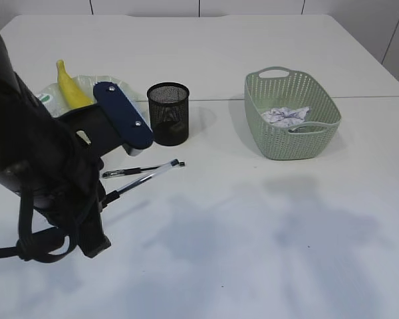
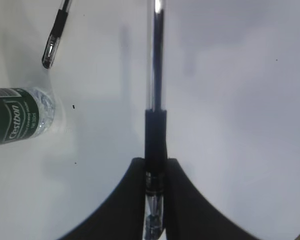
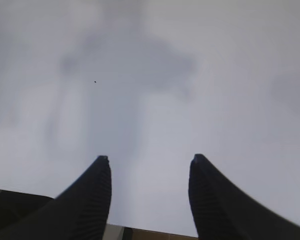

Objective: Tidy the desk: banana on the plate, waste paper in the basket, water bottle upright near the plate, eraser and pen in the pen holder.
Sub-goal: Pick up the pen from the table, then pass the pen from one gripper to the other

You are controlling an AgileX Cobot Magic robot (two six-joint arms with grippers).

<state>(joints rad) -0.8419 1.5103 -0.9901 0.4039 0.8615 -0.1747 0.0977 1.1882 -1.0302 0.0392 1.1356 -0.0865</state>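
My left gripper [image 2: 155, 162] is shut on the dark grip end of a clear pen [image 2: 155, 75], which points away from me well above the table. In the exterior view this pen [image 1: 149, 175] slants toward the black mesh pen holder [image 1: 168, 113]. A second pen [image 1: 128, 172] lies beside it on the table. The banana [image 1: 68, 86] rests on the plate [image 1: 110, 82]. The water bottle [image 2: 17, 119] stands upright, left of my gripper. Waste paper [image 1: 286, 117] sits in the green basket [image 1: 319, 136]. My right gripper [image 3: 149, 159] is open over bare table. The eraser is not visible.
My left arm [image 1: 40, 173] fills the left foreground and hides part of the plate and bottle. A seam between two tabletops [image 1: 359, 98] runs behind the basket.
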